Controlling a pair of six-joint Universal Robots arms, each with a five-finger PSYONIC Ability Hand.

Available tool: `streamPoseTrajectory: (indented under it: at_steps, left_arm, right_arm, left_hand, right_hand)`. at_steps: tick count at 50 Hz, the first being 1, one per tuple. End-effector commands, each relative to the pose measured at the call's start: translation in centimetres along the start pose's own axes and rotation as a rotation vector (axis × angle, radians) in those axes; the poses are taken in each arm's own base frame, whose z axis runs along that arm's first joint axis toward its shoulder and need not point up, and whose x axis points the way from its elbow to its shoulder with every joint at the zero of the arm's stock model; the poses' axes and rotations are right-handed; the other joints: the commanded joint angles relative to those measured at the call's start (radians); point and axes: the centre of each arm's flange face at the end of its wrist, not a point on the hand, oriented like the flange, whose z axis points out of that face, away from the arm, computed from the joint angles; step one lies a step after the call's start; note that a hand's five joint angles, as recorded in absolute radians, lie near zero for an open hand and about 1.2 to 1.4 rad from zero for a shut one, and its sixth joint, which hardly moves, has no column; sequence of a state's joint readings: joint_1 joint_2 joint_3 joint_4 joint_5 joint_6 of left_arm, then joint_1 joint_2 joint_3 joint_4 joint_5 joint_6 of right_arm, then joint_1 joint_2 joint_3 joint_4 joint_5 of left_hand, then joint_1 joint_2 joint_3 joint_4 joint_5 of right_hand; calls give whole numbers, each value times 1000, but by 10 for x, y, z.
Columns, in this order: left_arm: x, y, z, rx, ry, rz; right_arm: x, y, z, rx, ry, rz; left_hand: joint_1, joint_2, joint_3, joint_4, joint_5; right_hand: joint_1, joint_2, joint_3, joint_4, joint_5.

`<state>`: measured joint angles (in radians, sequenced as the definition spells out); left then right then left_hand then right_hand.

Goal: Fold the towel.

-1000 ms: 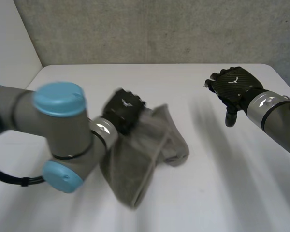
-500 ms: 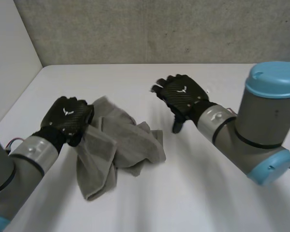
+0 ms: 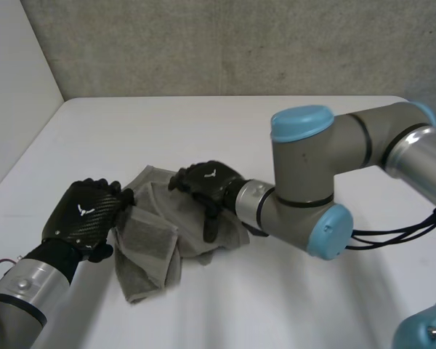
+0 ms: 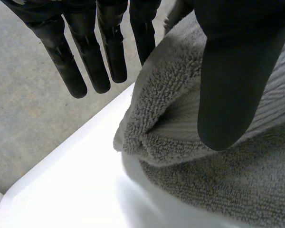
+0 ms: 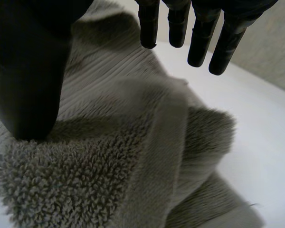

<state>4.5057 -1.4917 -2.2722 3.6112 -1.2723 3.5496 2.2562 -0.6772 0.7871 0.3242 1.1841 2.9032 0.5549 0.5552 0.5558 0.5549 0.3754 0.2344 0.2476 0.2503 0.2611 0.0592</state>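
A grey towel [image 3: 160, 236] lies crumpled on the white table [image 3: 312, 305], left of centre. My left hand [image 3: 83, 214] is at the towel's left edge. In the left wrist view its fingers [image 4: 90, 57] are straight and clear of the cloth, with the thumb [image 4: 232, 71] over a folded edge of the towel [image 4: 180, 123]. My right hand [image 3: 207, 182] hovers over the towel's right part, thumb pointing down. In the right wrist view its fingers [image 5: 199, 33] are spread and straight above the towel [image 5: 133, 156], and the thumb [image 5: 28, 71] is down at the pile.
My right arm's elbow [image 3: 305, 182] reaches across the middle of the table. A grey wall [image 3: 240, 43] runs behind the table's far edge. Bare table lies in front and to the right of the towel.
The left hand came down and to the left with the towel, and its fingers have straightened. The right arm swung left, so its hand is now over the towel.
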Motion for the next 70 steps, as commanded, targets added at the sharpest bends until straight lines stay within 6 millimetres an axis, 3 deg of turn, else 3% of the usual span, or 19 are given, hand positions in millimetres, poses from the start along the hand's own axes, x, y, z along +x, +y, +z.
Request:
streamPoseTrajectory:
  at_steps: [1,4,6,8,10,15,23,28,31,37,38,39,40,41,43,50,56,61,70]
  left_arm:
    - [0,6,1,15,3,1]
    - [3,8,1,27,28,0]
    - [6,9,0,34,55,-2]
    - [7,9,0,37,66,-3]
    - [8,9,0,36,71,-5]
    - [5,9,4,37,62,-8]
    - [-6,4,9,76,22,-19]
    - [-9,0,13,99,14,-89]
    - [-10,-2,16,105,15,-155]
    - [-12,-3,24,105,22,-243]
    - [-13,-3,26,103,21,-252]
    - [-13,-3,26,103,21,-252]
    - [-15,-4,28,105,19,-257]
    - [-16,-4,30,106,16,-260]
    - [-19,-5,33,108,7,-260]
    - [-41,0,45,87,-95,-267]
    - [-63,20,57,22,-190,-290]
    - [-69,31,70,-7,-196,-301]
    - [-81,42,82,-62,-211,-325]
  right_arm:
    - [-18,12,9,-23,4,-11]
    - [-18,12,10,-17,13,-16]
    - [-16,12,11,-14,50,-22]
    - [-13,10,10,-15,79,-25]
    - [-11,11,8,-25,110,-24]
    - [7,-1,-9,-32,240,-31]
    - [52,-17,-65,10,392,-33]
    - [71,-5,-107,-32,472,-102]
    - [75,0,-115,-52,490,-119]
    - [72,35,-132,-205,478,-194]
    - [68,43,-134,-238,459,-217]
    - [64,49,-135,-260,445,-232]
    - [64,49,-135,-260,445,-233]
    - [62,51,-136,-269,440,-238]
    - [63,50,-138,-257,448,-233]
    - [70,11,-148,-33,549,-170]
    - [73,-17,-151,117,524,-46]
    - [75,-11,-139,111,482,-26]
    - [95,23,-91,-26,415,7]
  left_hand:
    - [246,245,245,246,251]
    - [504,504,503,504,509]
    - [609,609,608,609,614]
    - [694,694,693,694,699]
    - [832,831,831,832,836]
    - [841,841,840,841,846]
    - [841,841,840,841,846]
    - [841,841,840,841,846]
    - [841,841,840,841,846]
    - [841,841,840,841,846]
    - [841,841,840,841,846]
    - [841,841,840,841,846]
    - [841,841,840,841,846]
    - [841,841,840,841,846]
    - [841,841,840,841,846]
    - [841,841,840,841,846]
    - [841,841,840,841,846]
    - [841,841,840,841,846]
    - [841,841,840,841,846]
  right_hand:
    - [201,188,185,174,202]
    - [452,439,436,426,453]
    - [899,886,883,873,900]
    - [1159,1146,1143,1133,1160]
    - [1162,1149,1146,1135,1163]
    - [1162,1149,1146,1135,1163]
    - [1162,1149,1146,1135,1163]
    - [1162,1149,1146,1135,1163]
    - [1162,1149,1146,1135,1163]
    - [1162,1149,1146,1135,1163]
    - [945,932,929,918,946]
    - [469,456,453,442,470]
    - [464,451,448,438,465]
    - [130,117,114,103,131]
    - [-60,-73,-76,-87,-59]
    - [-60,-73,-76,-87,-59]
    - [-60,-73,-76,-87,-59]
    - [-60,-73,-76,-87,-59]
    - [-11,-25,-27,-38,-11]
